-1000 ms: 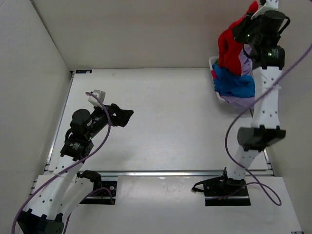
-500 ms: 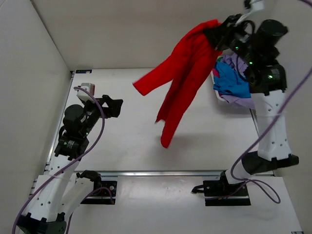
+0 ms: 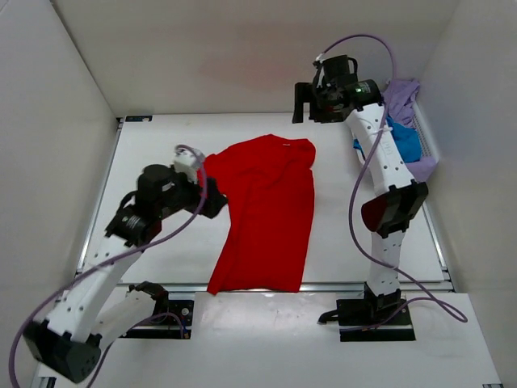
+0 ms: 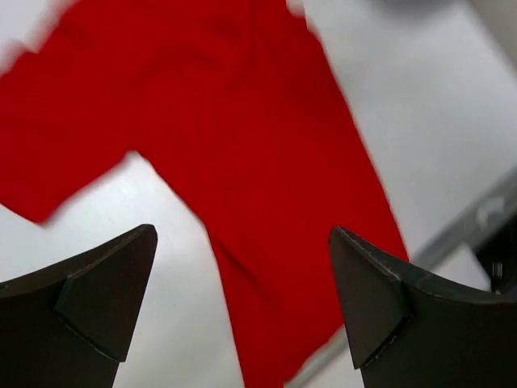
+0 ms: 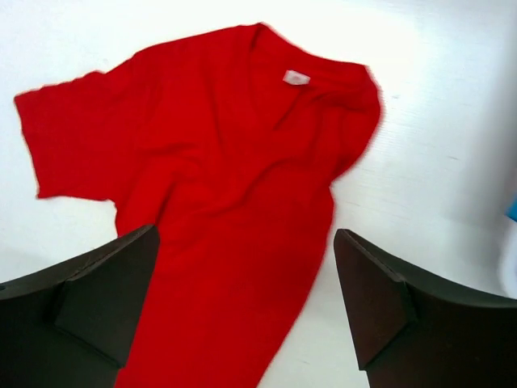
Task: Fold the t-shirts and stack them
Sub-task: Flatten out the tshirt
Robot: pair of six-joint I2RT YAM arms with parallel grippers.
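The red t-shirt (image 3: 266,214) lay spread on the white worktop (image 3: 161,145), roughly flat, with its collar towards the far edge and its hem reaching the near edge. A small white label (image 5: 296,78) showed inside the neck. In the right wrist view, one short sleeve stuck out to the picture's left, and the cloth near the collar was slightly rumpled. The left gripper (image 3: 212,196) hung at the shirt's left side, by the sleeve. Its fingers stood wide apart with nothing between them, and its own camera looked down on blurred red cloth and bare worktop. It did not touch the cloth. The right gripper (image 3: 303,101) was raised over the far edge of the worktop, just beyond the collar. Its fingers were also spread wide and held nothing, and the shirt lay well below them. At the far right, against the wall, the white basket (image 3: 430,144) held a blue t-shirt (image 3: 404,139) and a lavender t-shirt (image 3: 401,97), bunched together, with the right arm passing in front of them.
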